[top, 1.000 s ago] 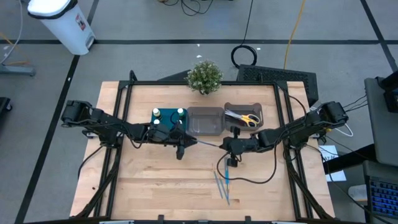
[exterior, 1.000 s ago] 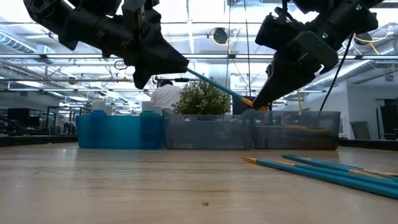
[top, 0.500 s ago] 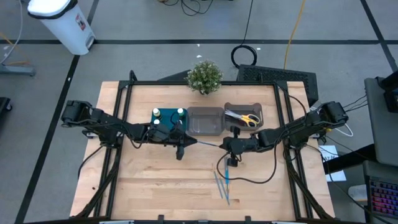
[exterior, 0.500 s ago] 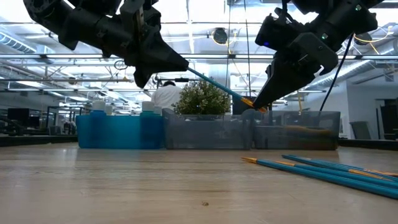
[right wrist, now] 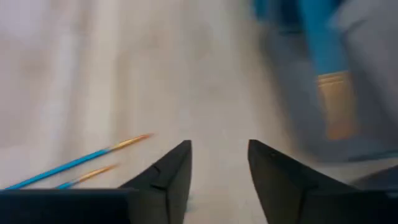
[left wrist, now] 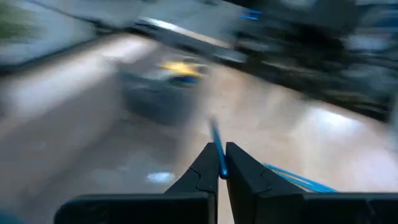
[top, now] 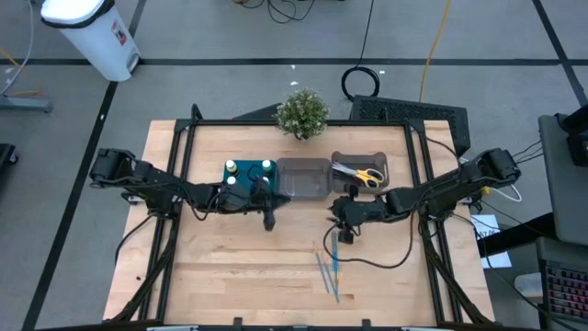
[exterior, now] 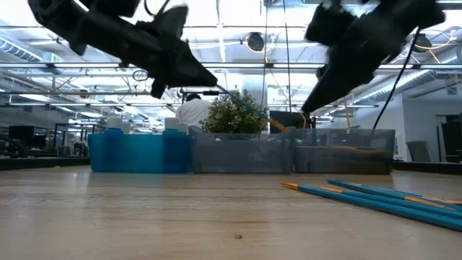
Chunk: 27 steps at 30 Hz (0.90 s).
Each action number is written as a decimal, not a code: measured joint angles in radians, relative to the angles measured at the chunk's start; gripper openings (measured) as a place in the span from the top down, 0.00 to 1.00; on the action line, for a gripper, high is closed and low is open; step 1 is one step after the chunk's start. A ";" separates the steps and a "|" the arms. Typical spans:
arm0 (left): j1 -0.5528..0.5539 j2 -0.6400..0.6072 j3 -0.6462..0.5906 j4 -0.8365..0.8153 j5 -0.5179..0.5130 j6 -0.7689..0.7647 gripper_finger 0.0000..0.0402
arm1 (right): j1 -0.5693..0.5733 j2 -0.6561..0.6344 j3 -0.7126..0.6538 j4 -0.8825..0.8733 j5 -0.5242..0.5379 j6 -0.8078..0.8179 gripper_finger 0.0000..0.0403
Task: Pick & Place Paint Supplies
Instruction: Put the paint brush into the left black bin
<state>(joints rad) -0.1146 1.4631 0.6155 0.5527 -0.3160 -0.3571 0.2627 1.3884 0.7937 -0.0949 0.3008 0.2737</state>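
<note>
My left gripper point(top: 273, 210) hangs in front of the teal tray point(top: 246, 187), shut on a thin blue brush point(left wrist: 215, 142). In the low view the brush point(exterior: 238, 99) slants down toward the grey bins. My right gripper point(top: 339, 214) hangs open in front of the right bin point(top: 360, 162), and the right wrist view point(right wrist: 219, 168) shows nothing between its fingers. Several more blue brushes point(top: 329, 273) lie flat on the wood. White-capped bottles point(top: 231, 166) stand in the teal tray, and yellow-handled scissors point(top: 367, 175) lie in the right bin. My left gripper pinches the brush's blue handle point(left wrist: 219, 163) between its two fingers point(left wrist: 200, 171). The brush runs along the fingers and sticks out past their tips. It is lifted clear of the table, slanting down toward the bins.
A middle grey bin point(top: 304, 177) stands between the tray and the right bin. A small potted plant point(top: 302, 112) sits at the table's far edge. Bare wood point(top: 220, 267) lies toward the near edge, left of the loose brushes point(exterior: 375, 198).
My right gripper has opened and let go of the brush's tip end. My left gripper keeps the brush and is swinging. The brush, earlier bridging both grippers, now hangs from the left gripper alone.
</note>
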 joint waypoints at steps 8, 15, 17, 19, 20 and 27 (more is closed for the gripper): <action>0.004 0.000 -0.002 0.003 -0.193 -0.020 0.97 | 0.025 -0.134 -0.001 -0.080 -0.166 0.137 0.54; -0.016 0.000 -0.002 0.028 -0.188 -0.005 0.97 | 0.093 -0.152 -0.001 -0.024 -0.120 0.054 0.55; -0.019 0.000 -0.002 0.028 -0.193 -0.010 0.97 | 0.102 -0.151 -0.001 -0.011 -0.122 0.049 0.56; -0.019 0.000 -0.002 0.007 -0.215 -0.021 0.97 | 0.103 -0.152 -0.001 0.005 -0.122 0.043 0.57; -0.017 0.000 -0.002 -0.009 -0.218 -0.030 0.97 | 0.102 -0.152 -0.001 0.014 -0.121 0.037 0.57; 0.010 0.000 -0.002 -0.137 -0.142 -0.111 0.97 | 0.102 -0.151 -0.001 0.016 -0.119 0.028 0.57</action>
<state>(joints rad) -0.1042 1.4631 0.6136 0.4159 -0.4579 -0.4684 0.3645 1.2369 0.7925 -0.0788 0.1813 0.3019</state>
